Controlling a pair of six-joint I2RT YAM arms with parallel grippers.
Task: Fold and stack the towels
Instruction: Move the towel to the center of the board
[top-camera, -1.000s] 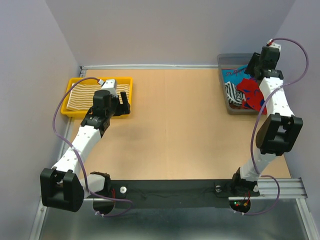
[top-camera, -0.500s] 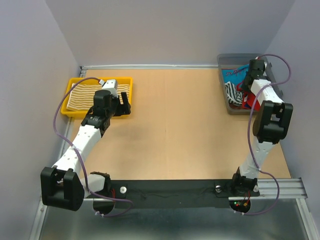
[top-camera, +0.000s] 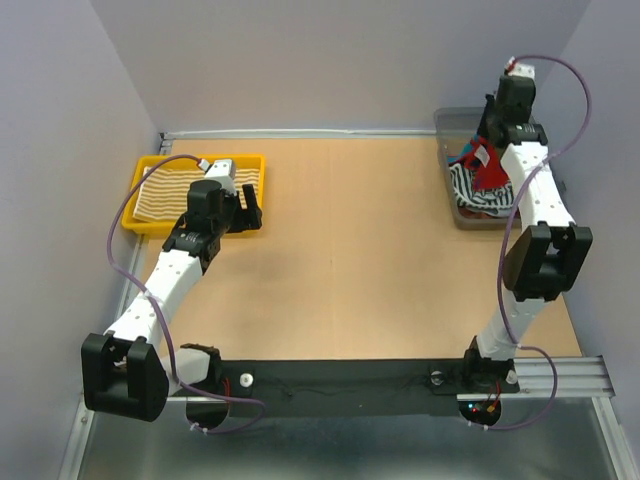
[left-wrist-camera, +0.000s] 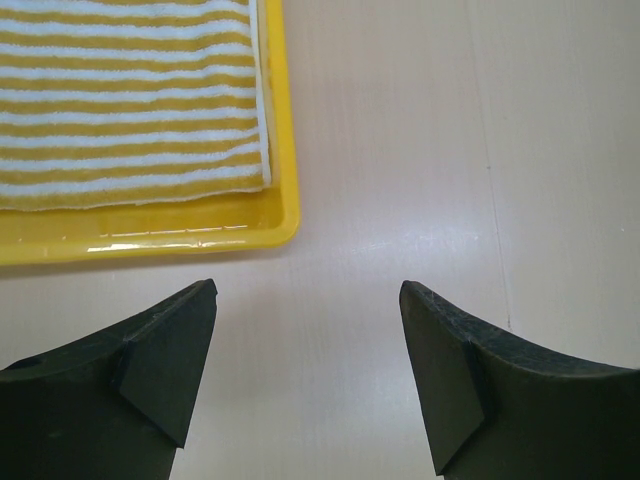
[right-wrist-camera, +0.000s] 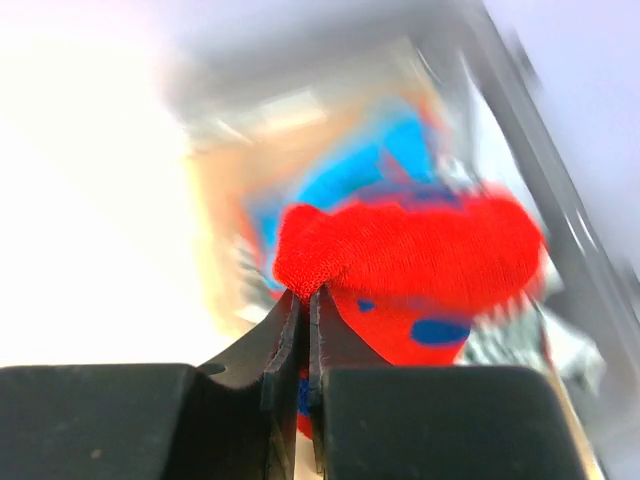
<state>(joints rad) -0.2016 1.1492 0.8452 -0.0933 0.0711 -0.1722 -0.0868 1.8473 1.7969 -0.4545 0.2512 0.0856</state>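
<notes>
Now, on the left, the yellow striped towel (top-camera: 168, 195) lies flat in the yellow tray (top-camera: 137, 224), and the left tool (left-wrist-camera: 305, 300) waits wide open beside it. On the right, the right tool (right-wrist-camera: 305, 296) is shut on a bunched bit of the red and blue towel (right-wrist-camera: 410, 255) over the grey bin (top-camera: 441, 128). It looks soft and floppy; a corner holds best. A second ago it lay in the bin.

Glossy yellow plastic tray (left-wrist-camera: 150, 235), ribbed striped cloth towel (left-wrist-camera: 120, 100), smooth wooden tabletop (left-wrist-camera: 450, 120), fuzzy red cloth towel (right-wrist-camera: 410, 250)

Yel.-striped towel (left-wrist-camera: 130, 100) — in yel. tray (left-wrist-camera: 150, 232)
</notes>
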